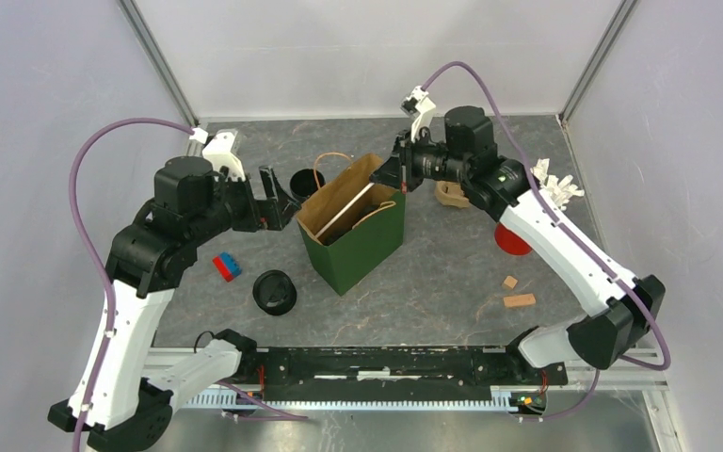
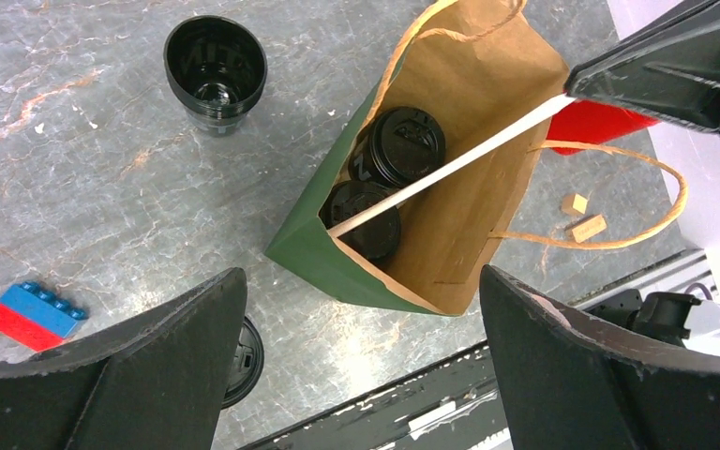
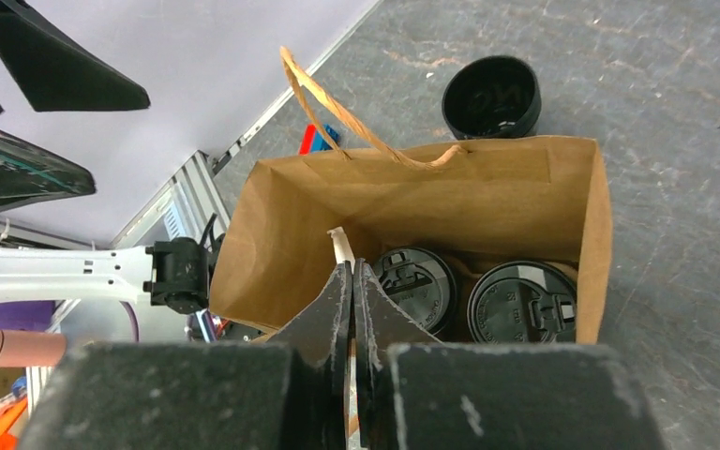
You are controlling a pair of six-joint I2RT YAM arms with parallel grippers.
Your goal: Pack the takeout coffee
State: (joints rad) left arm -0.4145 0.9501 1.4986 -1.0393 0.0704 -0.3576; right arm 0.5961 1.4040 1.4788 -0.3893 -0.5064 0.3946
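The green paper bag [image 1: 353,240] stood open just below my right pincer [image 3: 352,267]. Inside it sat two black coffee cups with their lids on, one [image 3: 417,286] directly under the fingertips and the other [image 3: 523,302] beside it, both down on the bag's floor. A third black cup [image 2: 216,70], lidless and empty as far as I could see, stood on the table beyond the bag, near my left pincer [image 2: 361,275]. A loose black lid [image 1: 274,292] lay on the table below that pincer, with a red and blue brick [image 1: 227,266] next to it.

The right pincer was pressed together on a thin white stick [image 2: 450,169], which slanted from its tips down across the bag's mouth, over the two lidded cups. The left pincer hung spread wide above the bag's near corner - nothing in it, touching nothing.

Behind the right arm stood a red cup [image 1: 511,240] of white packets [image 1: 555,184] and a tan pulp carrier [image 1: 452,195]; two small wooden blocks [image 1: 518,300] lay nearer the base. The table [image 1: 452,282] was grey and marbled - plain pale walls closed it in on three sides.
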